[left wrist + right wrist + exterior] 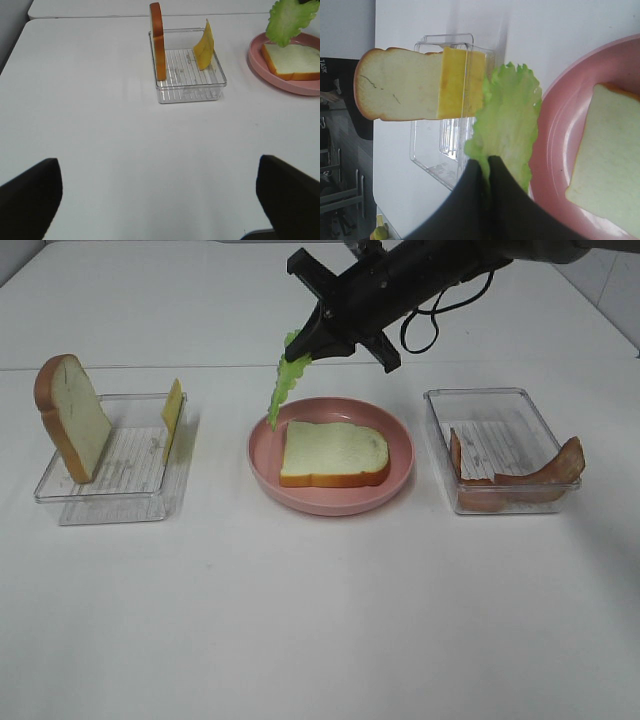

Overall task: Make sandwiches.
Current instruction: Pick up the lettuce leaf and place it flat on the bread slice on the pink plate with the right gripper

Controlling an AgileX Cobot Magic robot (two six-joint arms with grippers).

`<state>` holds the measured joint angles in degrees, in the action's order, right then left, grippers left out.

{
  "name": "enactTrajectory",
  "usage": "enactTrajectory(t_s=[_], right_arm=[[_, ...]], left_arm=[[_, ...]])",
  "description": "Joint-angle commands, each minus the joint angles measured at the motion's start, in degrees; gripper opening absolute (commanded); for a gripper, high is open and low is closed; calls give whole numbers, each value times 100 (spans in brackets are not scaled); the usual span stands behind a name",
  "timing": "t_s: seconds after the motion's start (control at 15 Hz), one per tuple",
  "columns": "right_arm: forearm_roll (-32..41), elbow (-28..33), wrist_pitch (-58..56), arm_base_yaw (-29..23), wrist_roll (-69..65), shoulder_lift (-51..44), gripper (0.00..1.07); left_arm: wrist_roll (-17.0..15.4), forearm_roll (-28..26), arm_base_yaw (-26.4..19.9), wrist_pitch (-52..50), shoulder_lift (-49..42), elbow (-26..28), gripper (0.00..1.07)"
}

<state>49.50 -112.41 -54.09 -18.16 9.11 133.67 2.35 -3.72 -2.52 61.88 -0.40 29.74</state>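
Lettuce leaf (283,388) is pinched in the clenched right gripper (305,352) and hung above the pink plate (400,455) for layering onto 1 bread slice (333,452); the left gripper (157,175) is parked with jaws released and empty.

flat bread slice (333,452): white, brown-crusted, being supported by the pink plate (330,505)
lettuce leaf (287,385): green, ruffled, being dangled over the plate's left rim by the right gripper (305,348)
upright bread slice (75,418): being propped on edge in the left tray (110,508)
cheese slice (172,410): thin, yellow, being leaned against that tray's right wall
bacon strips (520,478): reddish-brown, curved, being contained in the right tray (440,405)
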Motion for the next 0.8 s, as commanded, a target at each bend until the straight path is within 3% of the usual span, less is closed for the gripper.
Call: enactTrajectory(t_s=[0.07,0.27,0.53,0.8], right_arm=[[286,23,46,-6,126,252,0],[11,23,34,6,92,430,0],[-1243,23,40,63,-350,435,0],[-2057,17,17,97,-630,395,0]], left_arm=[[0,-34,34,-57,-80,-11,98],[0,-34,34,-57,-80,-11,98],[0,-34,34,-57,-80,-11,98],[0,-34,34,-57,-80,-11,98]])
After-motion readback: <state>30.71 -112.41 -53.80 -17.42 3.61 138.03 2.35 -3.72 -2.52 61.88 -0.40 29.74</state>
